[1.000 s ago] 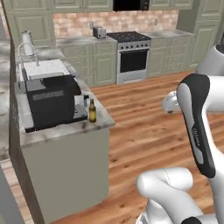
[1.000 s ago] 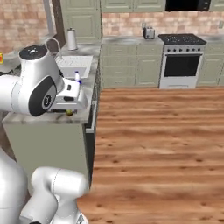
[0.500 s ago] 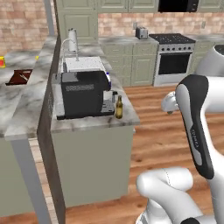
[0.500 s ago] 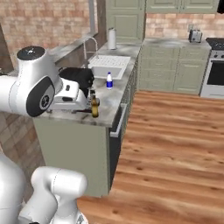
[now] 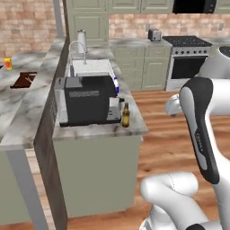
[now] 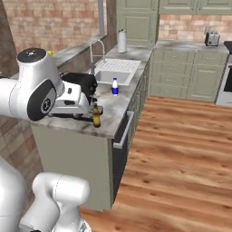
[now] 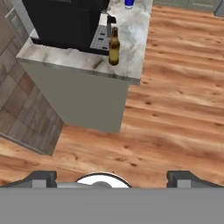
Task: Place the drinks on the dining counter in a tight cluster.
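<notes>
Brick walls and sage-green cabinets frame a kitchen with a wood-plank floor, where a marble-topped island counter point(image 5: 96, 130) carries a black coffee machine point(image 5: 87, 99), a sink point(image 5: 91, 67) and a faucet point(image 5: 75, 49).

At the near end of that counter, a slim brown glass bottle point(image 5: 126, 115) stands upright just beside the coffee machine's front right corner, close to the counter edge; it also shows in the right base view point(image 6: 96, 116) and in the hand view point(image 7: 113, 47). Farther back, between the coffee machine and the sink, a small blue-and-white bottle point(image 6: 115, 87) stands upright on the marble, well apart from the brown one; in the left base view it peeks out behind the machine point(image 5: 116, 84).

To the left, beyond a raised ledge, lies the wide grey-white marble dining counter point(image 5: 20, 105), with a small yellow object point(image 5: 8, 63) and a dark brown board point(image 5: 23, 79) on it. A paper towel roll point(image 6: 121, 41) stands behind the sink, and a toaster point(image 5: 154, 34) sits on the far counter beside the stove point(image 5: 186, 60).

The gripper point(image 7: 112, 177) hangs over the wood floor in front of the island, looking down toward the brown bottle from well away; its two fingertips point(image 7: 43, 177) stand spread wide apart with nothing between them.
</notes>
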